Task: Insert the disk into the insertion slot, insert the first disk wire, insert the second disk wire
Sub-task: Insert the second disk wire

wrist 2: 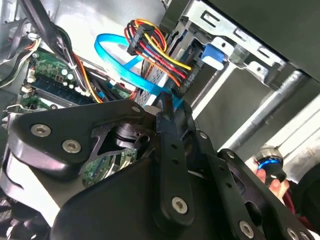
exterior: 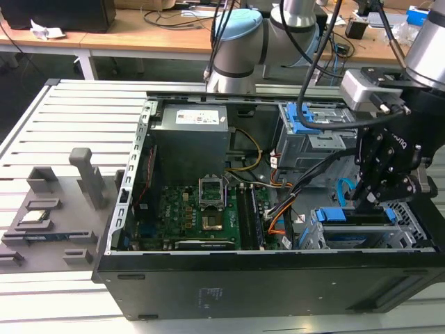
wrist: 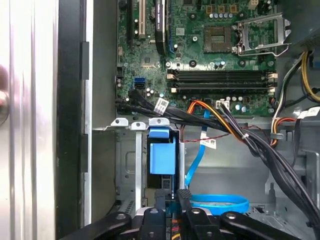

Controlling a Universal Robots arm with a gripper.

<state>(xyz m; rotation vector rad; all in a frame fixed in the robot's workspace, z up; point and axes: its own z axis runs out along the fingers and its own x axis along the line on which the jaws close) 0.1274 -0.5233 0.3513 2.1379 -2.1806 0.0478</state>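
Pinching the flat blue wire point(wrist: 220, 204) at its plug end, the claw point(wrist: 172, 197) looks clenched, its two tips close together with blue showing between them in both wrist views. In the exterior view the claw point(exterior: 375, 198) hangs at about four o'clock of the open computer case point(exterior: 208, 285), just over the insertion slot point(exterior: 407, 219). The disk point(wrist: 162, 156) appears to sit already inside that slot, with its blue caddy end facing the motherboard point(exterior: 198, 216).

The risks, as I judge them:
- The plug is small and the grip sits at the very tips. A slight twist could turn it in the claw, so that it meets the disk's socket askew and jams or bends.
- The blue wire curls in a slack loop beside the claw. The loop could snag on the cage edge or on a claw link and drag the plug off line.
- The red, yellow and black power bundle point(wrist 2: 150, 42) lies close by and could be pushed into the way.
- Pressing hard against a misaligned socket could shove the disk deeper or out of its seat.
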